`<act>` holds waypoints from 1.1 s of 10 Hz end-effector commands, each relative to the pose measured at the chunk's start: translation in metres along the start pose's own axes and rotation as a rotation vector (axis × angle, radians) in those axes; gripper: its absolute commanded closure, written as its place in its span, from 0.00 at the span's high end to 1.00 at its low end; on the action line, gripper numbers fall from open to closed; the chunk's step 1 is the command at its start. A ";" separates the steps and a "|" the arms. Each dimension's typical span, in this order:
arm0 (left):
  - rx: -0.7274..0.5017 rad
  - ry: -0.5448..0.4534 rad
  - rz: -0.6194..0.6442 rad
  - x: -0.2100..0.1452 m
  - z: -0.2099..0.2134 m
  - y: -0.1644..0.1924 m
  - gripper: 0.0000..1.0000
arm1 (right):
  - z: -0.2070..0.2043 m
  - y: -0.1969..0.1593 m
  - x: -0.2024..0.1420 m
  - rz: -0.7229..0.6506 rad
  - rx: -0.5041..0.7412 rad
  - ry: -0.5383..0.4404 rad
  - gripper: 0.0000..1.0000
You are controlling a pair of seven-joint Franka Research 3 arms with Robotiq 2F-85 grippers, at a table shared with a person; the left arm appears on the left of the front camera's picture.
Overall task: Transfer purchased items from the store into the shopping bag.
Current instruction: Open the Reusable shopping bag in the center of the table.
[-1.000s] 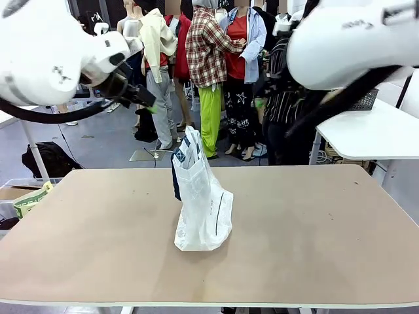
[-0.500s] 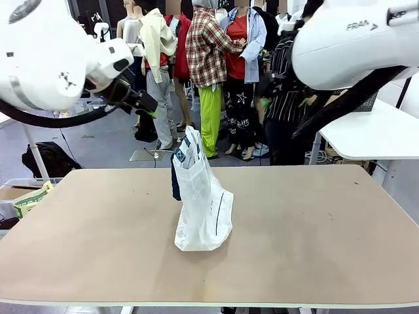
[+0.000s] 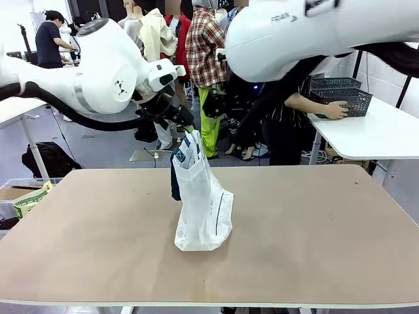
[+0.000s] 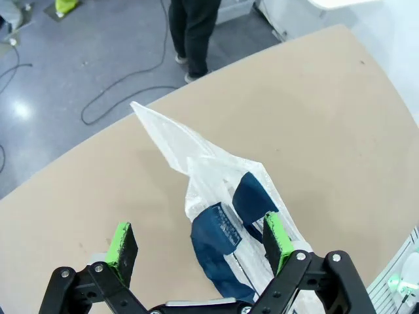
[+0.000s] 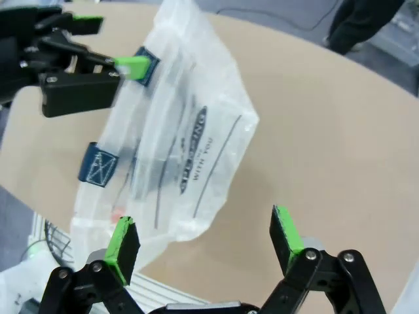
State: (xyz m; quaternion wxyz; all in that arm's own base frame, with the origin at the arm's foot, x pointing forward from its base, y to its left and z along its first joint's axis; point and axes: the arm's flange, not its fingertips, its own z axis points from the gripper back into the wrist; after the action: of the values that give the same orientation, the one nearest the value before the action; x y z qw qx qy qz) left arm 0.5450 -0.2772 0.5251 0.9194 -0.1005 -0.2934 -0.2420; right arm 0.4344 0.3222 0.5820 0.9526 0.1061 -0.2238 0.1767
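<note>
Left wrist view: left gripper point(image 4: 198, 242) gapes wide, empty, directly above the upright shopping bag point(image 4: 209, 176), rim just below its pads. Right gripper point(image 5: 206, 239) also wide, empty, farther off.

The left pincer point(image 4: 198, 229) hangs above the bench point(image 4: 327, 118) with its jaws spread wide and nothing between them, one green pad point(image 4: 122, 243) on either side. Below the gap stands a thin white plastic bag point(image 4: 216, 173), its mouth facing up, with two dark blue patches point(image 4: 251, 196) at the rim. One pointed flap of the bag reaches toward the bench's far edge. Beyond that edge lie a grey floor point(image 4: 59, 72) and a black cable point(image 4: 124, 98), and a person's dark-trousered legs point(image 4: 193, 26) stand there.
</note>
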 end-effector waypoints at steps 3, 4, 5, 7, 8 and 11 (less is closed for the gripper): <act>-0.074 0.047 0.030 0.013 -0.011 0.000 1.00 | -0.021 0.027 0.012 -0.019 0.078 0.067 1.00; -0.073 0.063 0.037 0.011 -0.014 0.001 1.00 | -0.024 0.032 0.011 -0.016 0.083 0.081 1.00; -0.068 0.079 0.041 0.008 -0.018 0.005 1.00 | -0.030 0.034 0.011 -0.011 0.082 0.094 1.00; -0.076 0.101 0.047 0.004 -0.024 0.005 1.00 | -0.039 0.033 0.009 -0.024 0.066 0.117 1.00; -0.069 0.113 0.048 0.000 -0.025 0.006 1.00 | -0.043 0.033 0.008 -0.026 0.063 0.130 1.00; -0.097 0.159 0.047 -0.006 -0.035 0.007 1.00 | -0.057 0.030 0.004 -0.047 0.046 0.184 1.00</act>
State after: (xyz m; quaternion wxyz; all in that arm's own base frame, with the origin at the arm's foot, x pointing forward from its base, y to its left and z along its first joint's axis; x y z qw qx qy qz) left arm 0.5586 -0.2843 0.4944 0.9398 -0.1186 -0.2189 -0.2341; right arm 0.4453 0.3625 0.5371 0.9655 0.1220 -0.1420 0.1809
